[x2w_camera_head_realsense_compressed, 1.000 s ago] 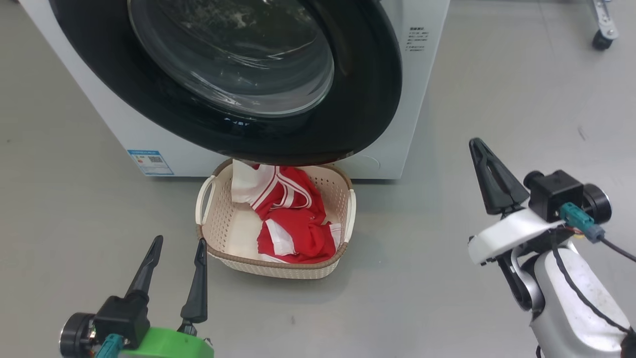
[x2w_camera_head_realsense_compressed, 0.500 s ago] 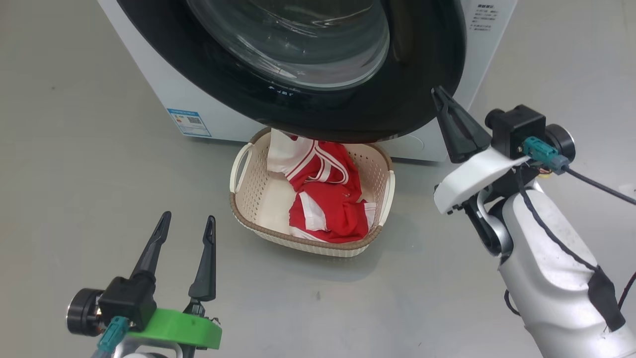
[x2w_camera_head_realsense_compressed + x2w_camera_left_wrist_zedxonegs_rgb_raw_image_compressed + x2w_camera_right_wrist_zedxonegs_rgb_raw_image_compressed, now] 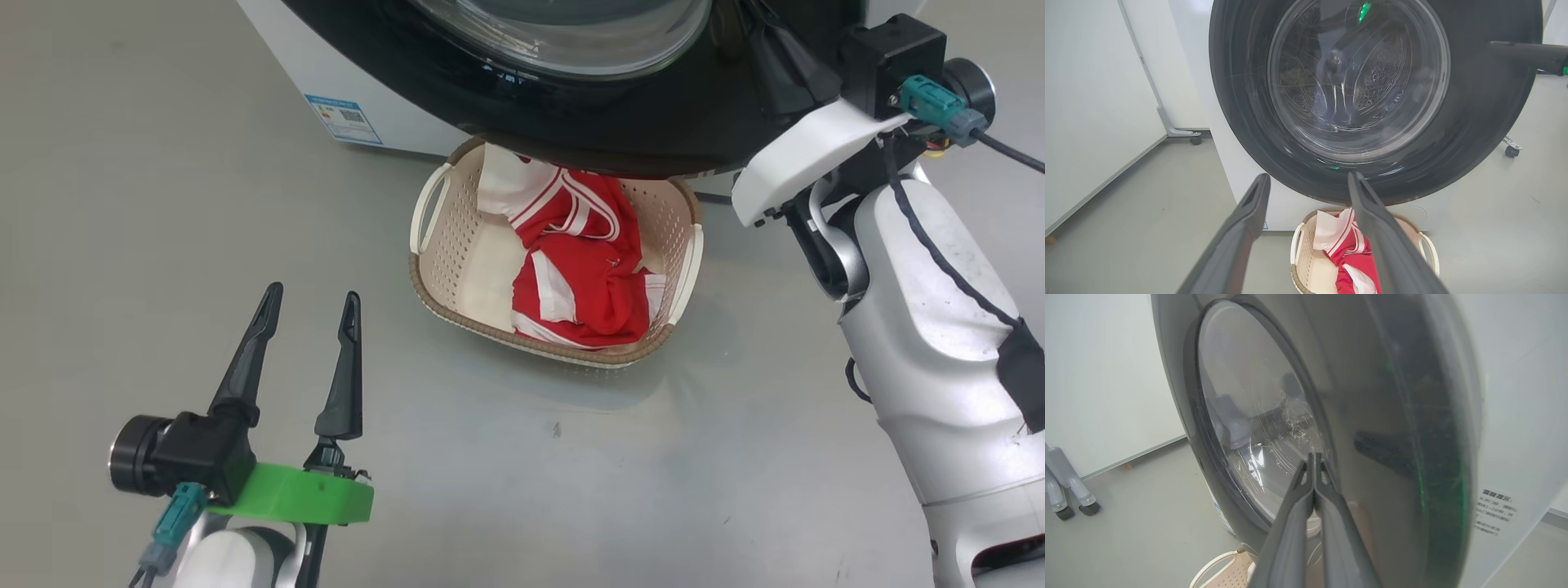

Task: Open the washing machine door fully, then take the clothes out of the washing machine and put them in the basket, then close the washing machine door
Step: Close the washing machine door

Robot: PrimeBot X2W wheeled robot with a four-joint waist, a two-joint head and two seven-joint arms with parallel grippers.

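The left arm sits well above the floor, its green wrist collar level. The left gripper point(image 3: 314, 292) points toward the washing machine point(image 3: 286, 49), its two dark fingers spread wide with nothing between them. It hovers over bare floor, well apart from the basket point(image 3: 424, 286).

The right arm stands taller. Its pale forearm rises from the lower right and the wrist bends in toward the washing machine door point(image 3: 653, 122). The right gripper point(image 3: 1313, 457) has its two fingers pressed together, empty, with the tips up close to the glossy black face just beside the glass window. I cannot tell whether they touch it.

There is one door, hanging over the far edge of the one basket on the floor before the machine. The basket has two white handles point(image 3: 429, 208), one on each side. Inside it lies one bundle of the clothes point(image 3: 588, 278), red with white stripes, heaped toward the right side. One blue label point(image 3: 343, 118) sits low on the washer's white front.
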